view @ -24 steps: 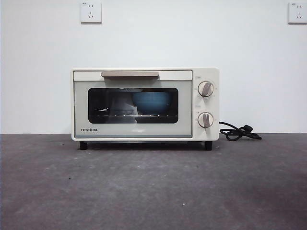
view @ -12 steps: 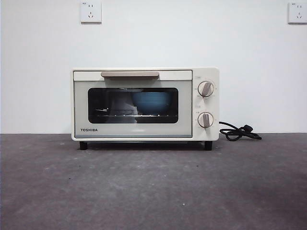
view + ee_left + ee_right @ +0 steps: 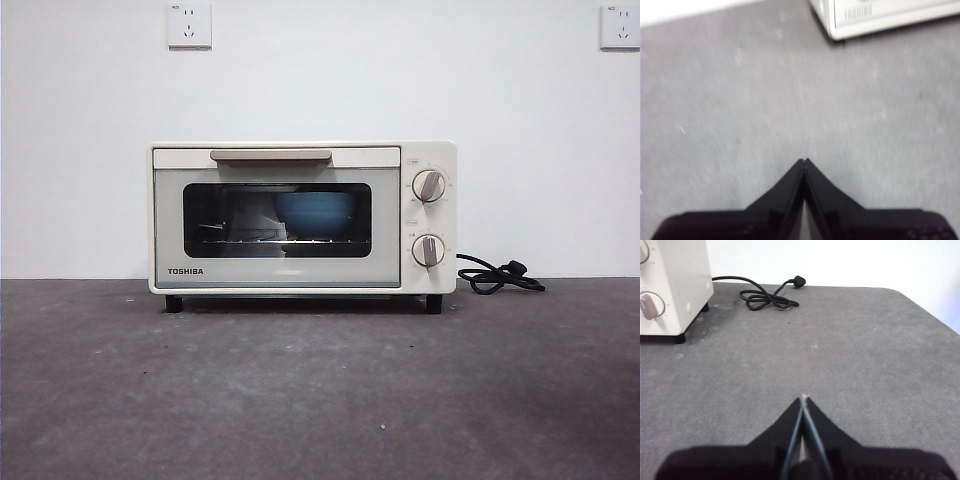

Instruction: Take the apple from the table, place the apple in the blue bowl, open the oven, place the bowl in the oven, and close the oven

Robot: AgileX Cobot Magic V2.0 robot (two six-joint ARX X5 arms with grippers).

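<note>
The deep blue bowl (image 3: pixel 316 214) sits inside the cream-white oven (image 3: pixel 302 216) behind its shut glass door, near the tabletop's (image 3: pixel 320 390) back edge, while the left hand (image 3: pixel 804 161) and right hand (image 3: pixel 804 397) hang pinched shut and empty, well away in front.

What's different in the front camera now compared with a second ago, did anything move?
Nothing visibly moved. The oven sits shut on the table with the blue bowl behind its glass door, and the black cord lies beside it as before. No arm enters the front view in any picture.
</note>
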